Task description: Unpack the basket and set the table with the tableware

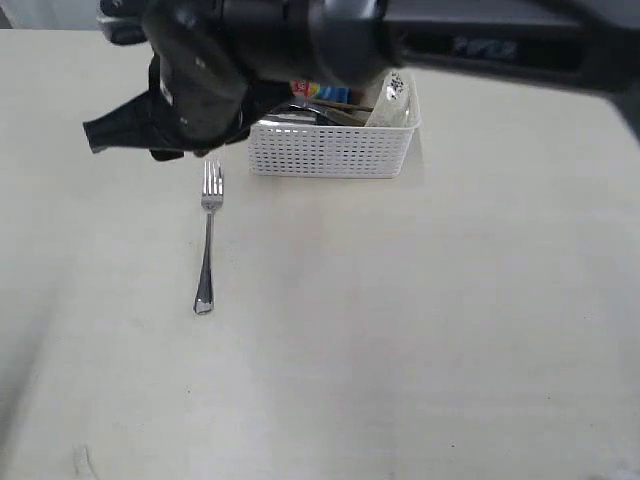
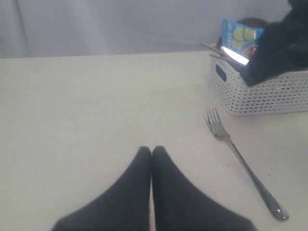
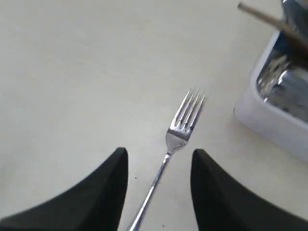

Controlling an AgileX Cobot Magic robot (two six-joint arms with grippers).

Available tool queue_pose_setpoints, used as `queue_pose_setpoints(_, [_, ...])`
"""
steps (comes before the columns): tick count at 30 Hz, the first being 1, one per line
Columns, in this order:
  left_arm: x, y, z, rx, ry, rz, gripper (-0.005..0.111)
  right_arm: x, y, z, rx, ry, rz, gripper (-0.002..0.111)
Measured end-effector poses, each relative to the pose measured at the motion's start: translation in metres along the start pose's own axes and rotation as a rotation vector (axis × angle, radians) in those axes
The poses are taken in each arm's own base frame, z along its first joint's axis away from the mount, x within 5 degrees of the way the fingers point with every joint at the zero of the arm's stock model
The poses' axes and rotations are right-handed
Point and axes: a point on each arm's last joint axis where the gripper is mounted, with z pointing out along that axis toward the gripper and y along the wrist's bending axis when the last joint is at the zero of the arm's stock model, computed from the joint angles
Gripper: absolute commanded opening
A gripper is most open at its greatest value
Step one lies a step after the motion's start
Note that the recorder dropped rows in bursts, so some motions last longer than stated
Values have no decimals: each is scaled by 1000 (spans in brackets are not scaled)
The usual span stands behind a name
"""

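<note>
A steel fork lies flat on the cream table, tines toward the white lattice basket. My right gripper hangs open above the fork, whose handle runs between the two fingers without touching them. In the exterior view this gripper reaches across from the right and sits just left of the basket. Wooden chopsticks and a shiny steel blade stick out of the basket. My left gripper is shut and empty over bare table, well left of the fork.
A blue snack bag stands in the basket's far end. The right arm spans the top of the exterior view and hides part of the basket's contents. Shiny steel shows inside the basket.
</note>
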Motion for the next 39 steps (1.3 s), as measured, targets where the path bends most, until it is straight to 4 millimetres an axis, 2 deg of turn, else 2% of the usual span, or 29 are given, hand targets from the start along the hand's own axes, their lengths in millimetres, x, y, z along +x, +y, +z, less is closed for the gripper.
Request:
queue_pose_setpoints(2, [0,0,0,0,0,0,0,-10,-5,-28,-5,-40,-91,41])
queue_pose_setpoints(5, [0,0,0,0,0,0,0,-21,-21,-53,7,-87,-192,41])
queue_pose_setpoints(10, [0,0,0,0,0,0,0,-37,-62,-58,67,-120,-280,41])
queue_pose_setpoints(15, [0,0,0,0,0,0,0,-44,-93,-32,111,-123,-357,41])
queue_pose_setpoints(22, [0,0,0,0,0,0,0,-38,-105,21,111,-112,-439,42])
queue_pose_setpoints(23, [0,0,0,0,0,0,0,-36,-107,30,111,-103,-440,45])
queue_pose_setpoints(24, [0,0,0,0,0,0,0,-35,-108,35,109,-98,-441,53])
queue_pose_setpoints(26, [0,0,0,0,0,0,0,-31,-108,47,106,-89,-447,59])
queue_pose_setpoints(34, [0,0,0,0,0,0,0,-19,-108,84,94,-84,-475,58])
queue_pose_setpoints(39, [0,0,0,0,0,0,0,-20,-120,90,103,-96,-434,44])
